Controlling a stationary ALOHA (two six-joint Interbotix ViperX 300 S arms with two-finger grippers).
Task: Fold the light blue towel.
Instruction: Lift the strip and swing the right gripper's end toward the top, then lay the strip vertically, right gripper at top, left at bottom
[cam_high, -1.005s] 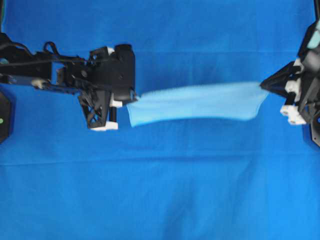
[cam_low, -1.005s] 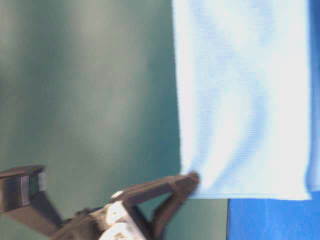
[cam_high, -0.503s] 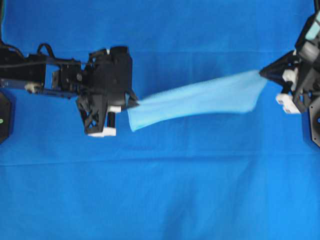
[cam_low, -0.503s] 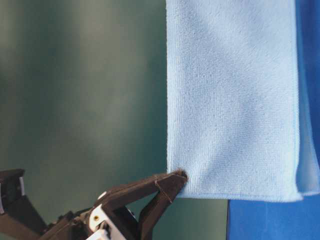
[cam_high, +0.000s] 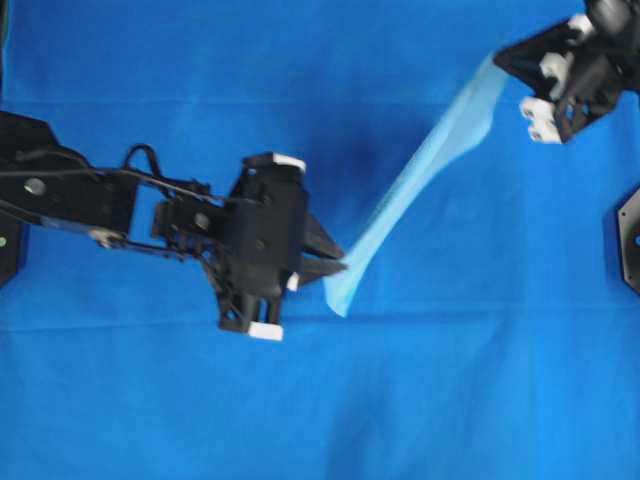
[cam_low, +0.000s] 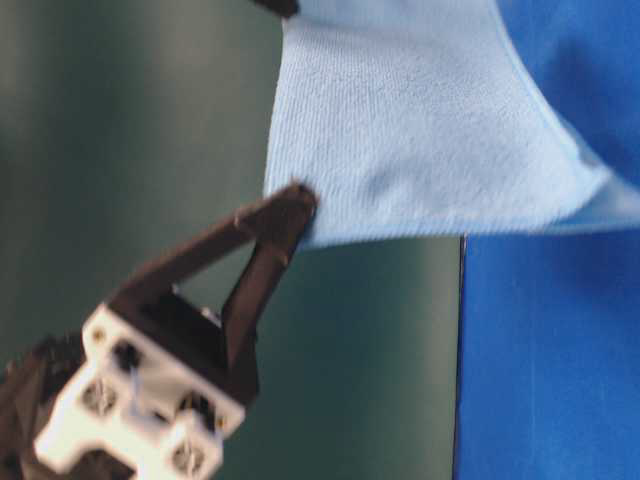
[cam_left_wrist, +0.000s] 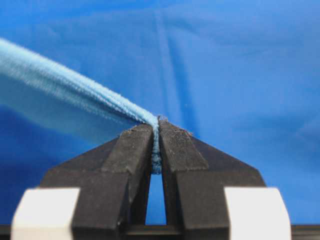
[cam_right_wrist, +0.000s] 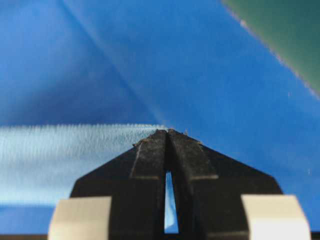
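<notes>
A royal-blue table covering (cam_high: 320, 420) is lying over the whole work surface, creased faintly here and there. In the table-level view a dull dark green backdrop (cam_low: 120, 150) is filling the space beyond the covering's edge.

The light blue towel (cam_high: 425, 175) is hanging in the air above the table covering, stretched into a narrow slanting band between the two arms and touching the covering nowhere that can be seen. The left gripper (cam_high: 340, 266), near the middle of the covering, is pinching the towel's lower end; in the left wrist view its fingers (cam_left_wrist: 132, 150) are pressing together on a doubled edge of the cloth. The right gripper (cam_high: 503, 62), over the covering's far right corner, is clamping the towel's upper end, its jaws squeezed tight on the fabric in the right wrist view. Seen from table level, the towel is draping broad and smooth, sagging to one side.
</notes>
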